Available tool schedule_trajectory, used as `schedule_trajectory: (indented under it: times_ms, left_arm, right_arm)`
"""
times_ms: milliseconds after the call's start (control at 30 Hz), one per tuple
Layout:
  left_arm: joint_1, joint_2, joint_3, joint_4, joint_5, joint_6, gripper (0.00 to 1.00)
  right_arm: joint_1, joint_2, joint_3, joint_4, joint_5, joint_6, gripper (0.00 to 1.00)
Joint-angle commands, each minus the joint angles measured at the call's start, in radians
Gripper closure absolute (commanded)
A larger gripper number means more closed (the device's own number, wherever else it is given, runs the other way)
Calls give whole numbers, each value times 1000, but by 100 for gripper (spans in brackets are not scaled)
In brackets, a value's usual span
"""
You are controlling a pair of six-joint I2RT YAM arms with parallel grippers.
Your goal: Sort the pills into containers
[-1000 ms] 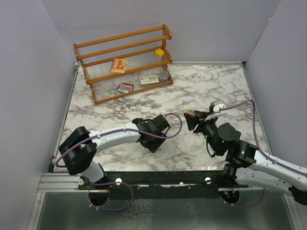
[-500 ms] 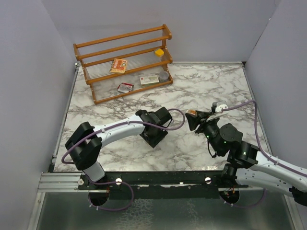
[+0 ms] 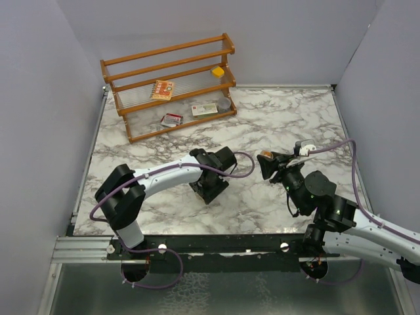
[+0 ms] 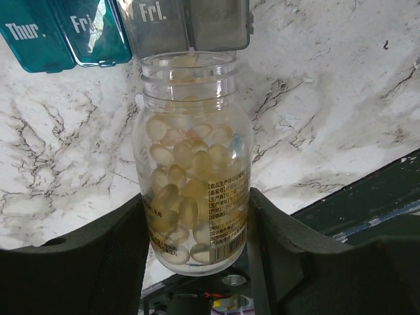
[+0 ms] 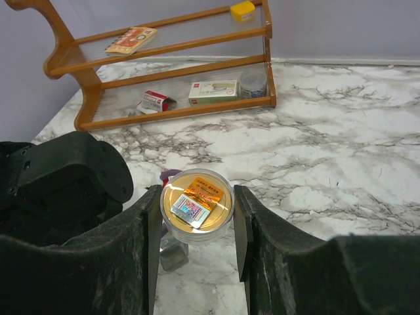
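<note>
Pills (image 4: 190,190) fill the bottle (image 4: 193,118) clamped between the jaws of my left gripper (image 4: 197,220). Its uncapped mouth lies just ahead, right at the open grey flap of the containers (image 4: 62,33). I judge sorting has barely begun, as I see no pills in any compartment. My right gripper (image 5: 197,213) pinches the cap (image 5: 197,197), and the wooden rack (image 5: 164,65) stands far beyond.
</note>
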Motion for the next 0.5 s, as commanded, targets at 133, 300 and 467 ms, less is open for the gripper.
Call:
schedule_trajectory:
  times_ms: [133,300,467]
  left_arm:
    - [2,27,58,-39,21,28,100]
    - [2,53,64,-42,23,33,100]
    - [2,56,65,-47,21,36,100]
  right_arm:
    - [1,-24,-17,-10,24,2,98]
    - [1,-29,-18,-15,31,3,98]
    - [1,-37,-24,-17,29,4,98]
